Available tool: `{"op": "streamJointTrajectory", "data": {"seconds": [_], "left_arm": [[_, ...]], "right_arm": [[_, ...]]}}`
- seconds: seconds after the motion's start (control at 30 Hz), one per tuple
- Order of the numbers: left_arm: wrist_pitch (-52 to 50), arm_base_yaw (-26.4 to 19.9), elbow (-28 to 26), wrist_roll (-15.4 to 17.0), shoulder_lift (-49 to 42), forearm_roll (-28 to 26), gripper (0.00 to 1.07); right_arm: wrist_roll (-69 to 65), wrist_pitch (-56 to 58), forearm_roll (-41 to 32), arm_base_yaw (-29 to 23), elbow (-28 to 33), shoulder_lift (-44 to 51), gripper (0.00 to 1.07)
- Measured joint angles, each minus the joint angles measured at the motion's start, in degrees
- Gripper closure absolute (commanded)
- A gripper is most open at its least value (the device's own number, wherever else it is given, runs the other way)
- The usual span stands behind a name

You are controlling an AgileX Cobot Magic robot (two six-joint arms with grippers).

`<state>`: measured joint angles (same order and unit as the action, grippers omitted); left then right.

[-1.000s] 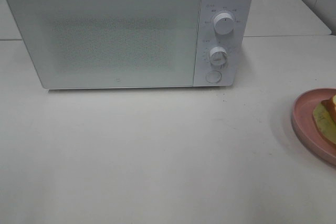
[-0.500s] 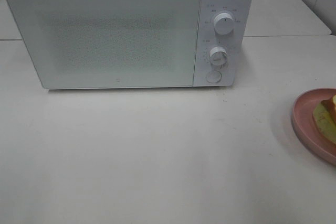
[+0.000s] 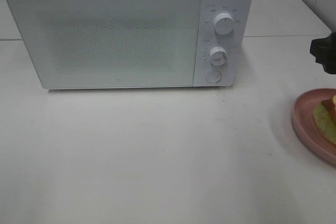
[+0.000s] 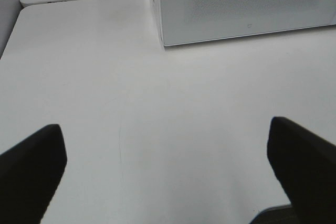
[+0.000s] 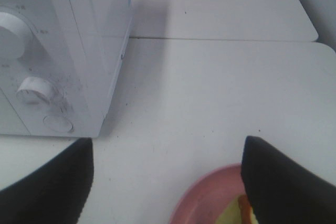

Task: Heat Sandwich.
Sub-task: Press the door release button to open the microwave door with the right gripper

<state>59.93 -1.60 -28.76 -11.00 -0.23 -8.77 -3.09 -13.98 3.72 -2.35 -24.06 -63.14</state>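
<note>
The sandwich (image 3: pixel 326 119) lies on a pink plate (image 3: pixel 303 124) at the right edge of the exterior view, partly cut off there, well apart from the white microwave (image 3: pixel 126 30). The microwave stands at the back of the tabletop (image 3: pixel 157 156) with its door shut and two knobs (image 3: pixel 224 24) above a round button (image 3: pixel 212 76) on its right panel. The right claw (image 5: pixel 168 142) hangs over the tabletop close by the plate. Its fingers are spread wide with nothing gripped, and the plate's rim and a sliver of sandwich show low between them. The left claw (image 4: pixel 164 127) hovers over the tabletop with the microwave's front left corner ahead of it, jaws fully apart and holding nothing.
</note>
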Motion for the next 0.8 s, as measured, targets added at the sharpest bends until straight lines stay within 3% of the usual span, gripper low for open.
{"op": "streamJointTrajectory", "data": {"seconds": [0.23,0.4,0.8], "left_arm": [[0.0,0.0,0.0,0.0,0.0,0.0,0.05],[0.0,0.0,0.0,0.0,0.0,0.0,0.05],[0.0,0.0,0.0,0.0,0.0,0.0,0.05]], "right_arm": [[0.0,-11.5,0.0,-0.2,0.0,-7.1,0.32],[1.3,-17.7,-1.1,-3.5,1.0,-11.9,0.32],[13.2,-38.5,-21.3,-16.7,6.1,-23.1,0.32]]}}
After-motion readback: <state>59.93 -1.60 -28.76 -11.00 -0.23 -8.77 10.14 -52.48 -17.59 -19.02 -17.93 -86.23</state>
